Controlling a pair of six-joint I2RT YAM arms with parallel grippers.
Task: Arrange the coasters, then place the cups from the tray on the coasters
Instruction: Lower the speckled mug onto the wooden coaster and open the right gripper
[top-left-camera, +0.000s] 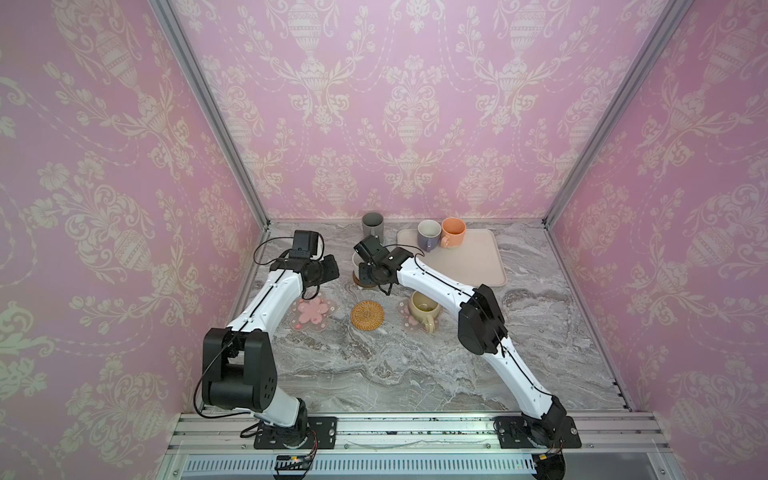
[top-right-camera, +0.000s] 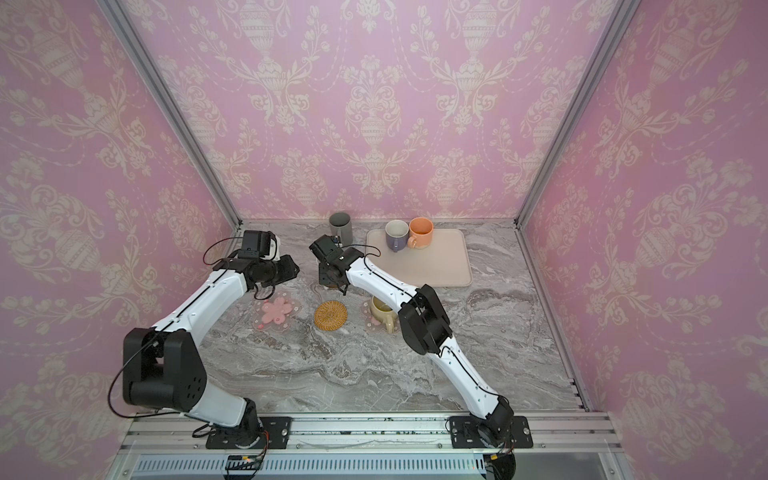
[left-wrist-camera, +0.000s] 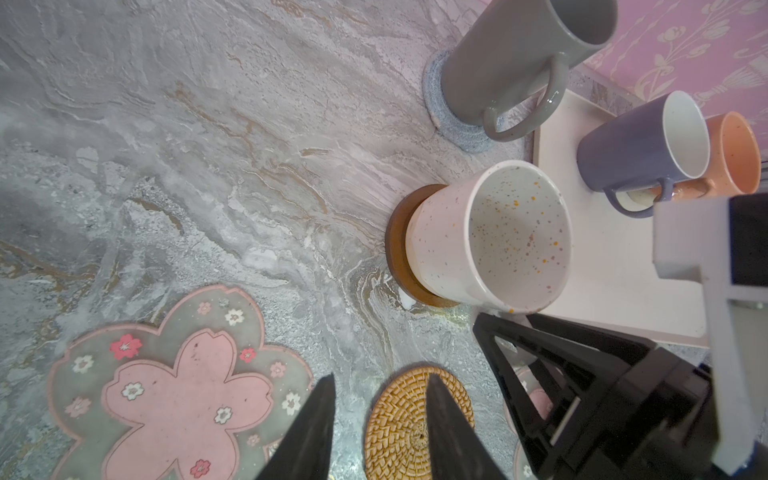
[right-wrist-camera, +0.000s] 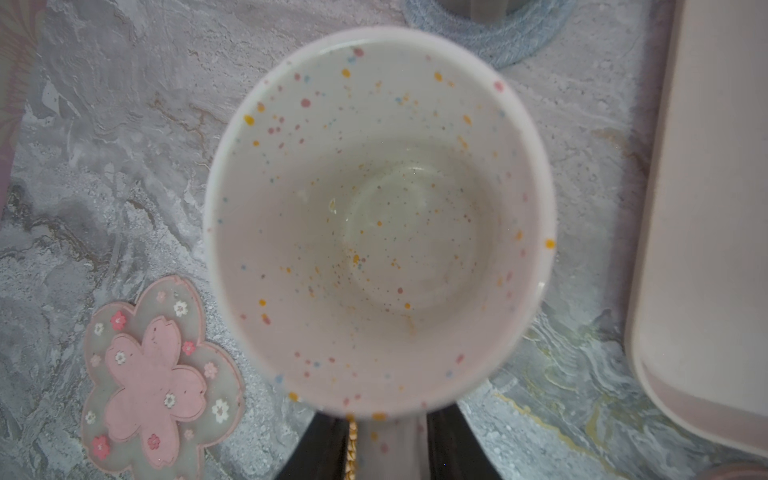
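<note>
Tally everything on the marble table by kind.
Handled ceramic mugs: 5 (dark grey, lavender, peach-orange, speckled white, beige-yellow)
Coasters: 5 (bare clear flower, covered clear flower, tan rattan, light-blue woven, brown disc)
Pale pinkish-beige rectangular tray: 1
Total: 11

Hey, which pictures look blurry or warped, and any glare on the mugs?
Right wrist view: the speckled white mug fills the frame, its rim out of focus; the clear flower-shaped coaster with a pink blossom looks sharper. Left wrist view: the tall dark grey mug leans from wide-angle distortion, with a small glint on its handle. Both top views: even light, faint shadows.
</note>
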